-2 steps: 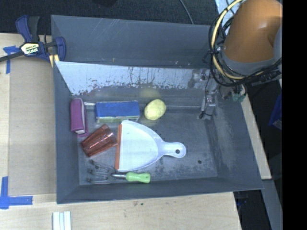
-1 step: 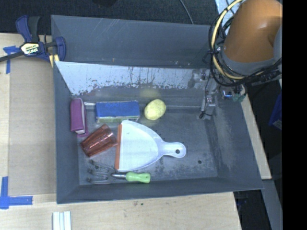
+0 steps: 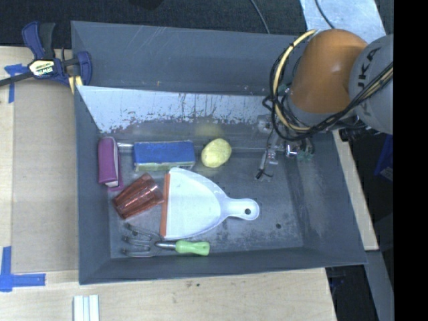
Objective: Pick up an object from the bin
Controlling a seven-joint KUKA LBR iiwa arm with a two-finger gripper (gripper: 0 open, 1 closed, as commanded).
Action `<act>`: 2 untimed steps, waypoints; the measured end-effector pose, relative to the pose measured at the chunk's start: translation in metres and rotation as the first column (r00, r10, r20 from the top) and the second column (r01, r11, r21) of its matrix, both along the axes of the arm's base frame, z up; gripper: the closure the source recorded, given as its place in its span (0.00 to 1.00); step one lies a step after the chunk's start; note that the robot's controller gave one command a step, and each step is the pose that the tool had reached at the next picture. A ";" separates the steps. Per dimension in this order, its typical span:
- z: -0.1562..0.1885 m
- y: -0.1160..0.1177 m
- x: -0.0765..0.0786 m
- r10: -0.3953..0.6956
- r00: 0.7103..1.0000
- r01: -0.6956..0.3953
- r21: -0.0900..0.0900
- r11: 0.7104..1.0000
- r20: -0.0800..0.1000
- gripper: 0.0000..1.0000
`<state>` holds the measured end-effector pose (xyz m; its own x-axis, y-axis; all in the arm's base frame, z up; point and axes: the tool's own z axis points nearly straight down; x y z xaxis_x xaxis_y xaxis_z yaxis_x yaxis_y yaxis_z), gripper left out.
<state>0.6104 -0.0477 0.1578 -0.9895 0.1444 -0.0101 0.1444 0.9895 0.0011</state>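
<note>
Grey metal bin (image 3: pixel 314 206), bare floor on its right half. Arm with orange wrist cover (image 3: pixel 326 69) comes in at upper right of frame.

Contents, all left and centre:
- white plastic dustpan with orange edge (image 3: pixel 194 209), flat at lower centre, handle pointing right
- blue rectangular sponge block (image 3: pixel 164 154), just above the dustpan
- red-brown ribbed cup (image 3: pixel 138 196), on its side, touching the dustpan's left edge
- purple rectangular block (image 3: pixel 108 160), at far left, just left of the sponge block
- round yellow lump (image 3: pixel 216 152), just right of the sponge block, upper centre of the bin
- green-handled garden hand fork, below the dustpan along the bin's lower wall

Gripper (image 3: pixel 265 168) is over bare floor, near the yellow lump's right side, apart from it. That lump is the closest item. Claw apart or together: can't tell.
</note>
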 end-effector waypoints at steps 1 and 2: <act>-0.022 -0.003 -0.001 -0.014 1.000 0.014 0.001 1.000 -0.002 0.00; -0.018 -0.002 -0.016 0.055 0.998 -0.055 0.000 0.999 -0.006 0.00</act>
<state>0.5944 -0.0498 0.1398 -0.9959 0.0901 -0.0041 0.0901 0.9959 -0.0002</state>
